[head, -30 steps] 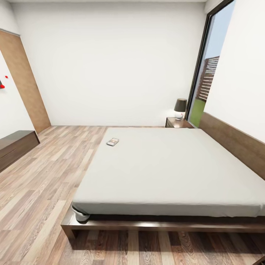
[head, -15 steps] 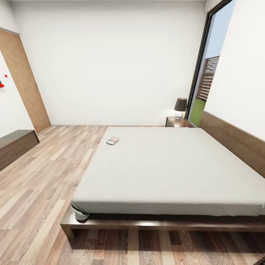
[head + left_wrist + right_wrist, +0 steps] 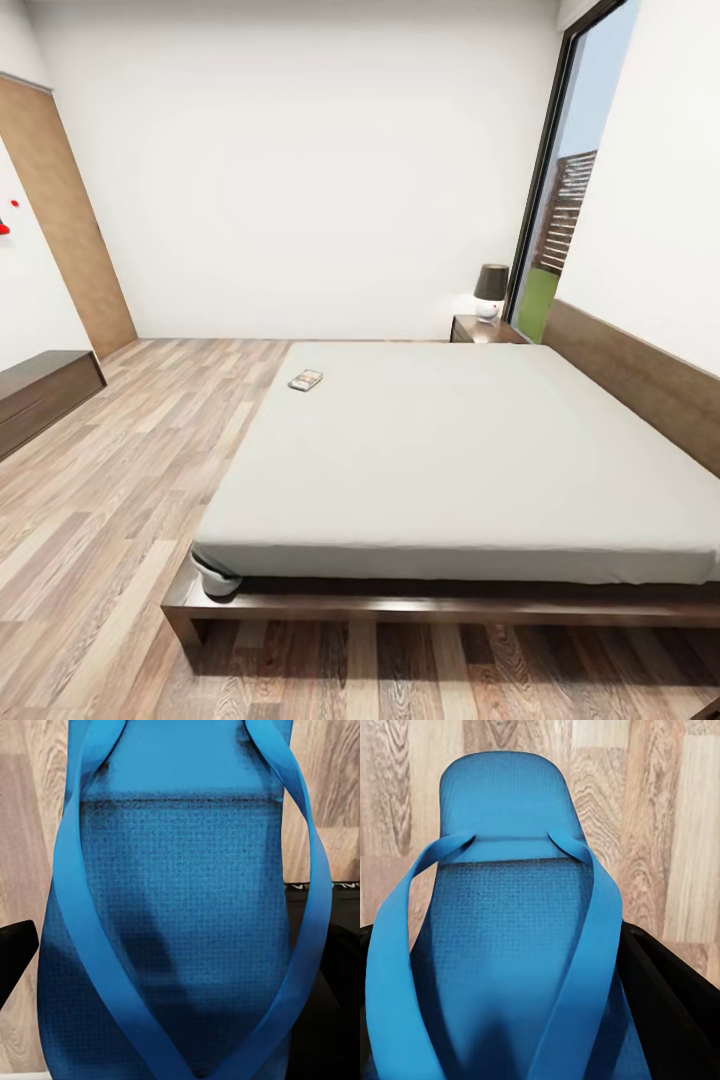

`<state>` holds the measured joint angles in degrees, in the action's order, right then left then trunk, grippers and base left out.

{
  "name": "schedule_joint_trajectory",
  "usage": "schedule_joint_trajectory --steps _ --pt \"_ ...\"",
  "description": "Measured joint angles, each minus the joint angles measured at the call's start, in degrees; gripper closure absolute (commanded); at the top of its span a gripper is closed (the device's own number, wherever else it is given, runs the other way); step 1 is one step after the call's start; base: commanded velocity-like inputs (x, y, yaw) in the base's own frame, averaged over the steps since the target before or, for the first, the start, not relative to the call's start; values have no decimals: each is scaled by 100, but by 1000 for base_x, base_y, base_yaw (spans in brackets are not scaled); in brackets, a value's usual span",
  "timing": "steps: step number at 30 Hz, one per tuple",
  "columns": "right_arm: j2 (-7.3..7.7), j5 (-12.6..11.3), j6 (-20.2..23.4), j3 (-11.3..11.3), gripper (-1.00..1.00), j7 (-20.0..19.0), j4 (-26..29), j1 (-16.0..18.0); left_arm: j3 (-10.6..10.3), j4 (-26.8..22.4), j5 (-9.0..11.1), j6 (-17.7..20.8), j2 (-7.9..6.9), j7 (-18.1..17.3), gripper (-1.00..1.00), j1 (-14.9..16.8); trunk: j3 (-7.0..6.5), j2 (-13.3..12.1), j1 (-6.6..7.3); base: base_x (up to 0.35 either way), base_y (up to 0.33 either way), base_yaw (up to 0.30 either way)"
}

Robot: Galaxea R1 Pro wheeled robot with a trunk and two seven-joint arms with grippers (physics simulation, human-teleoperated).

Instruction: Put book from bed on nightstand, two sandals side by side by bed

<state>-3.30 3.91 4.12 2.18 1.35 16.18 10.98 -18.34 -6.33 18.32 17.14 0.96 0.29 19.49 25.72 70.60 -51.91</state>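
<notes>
Claws (image 3: 540, 1050) around woven-textured blue sandals (image 3: 510, 945) (thin straps)

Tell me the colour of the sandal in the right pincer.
Bright blue all over, the sandal has a textured footbed and smooth straps; the right wrist view shows it best.

Your head camera tilts down slightly between the earlier frames and now: the bed (image 3: 450, 460), the book (image 3: 306, 380), the nightstand (image 3: 483, 330) and the low cabinet (image 3: 40, 395) at left all sit a little higher in view. Nothing itself shifts.
</notes>
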Motion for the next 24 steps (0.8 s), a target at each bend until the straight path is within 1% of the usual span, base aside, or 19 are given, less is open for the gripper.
schedule_joint_trajectory --steps 24 --pt "0 0 -1 -33 100 -1 13 0 1 -11 -11 -82 -28 5 100 73 431 963 -527 0 0 0"
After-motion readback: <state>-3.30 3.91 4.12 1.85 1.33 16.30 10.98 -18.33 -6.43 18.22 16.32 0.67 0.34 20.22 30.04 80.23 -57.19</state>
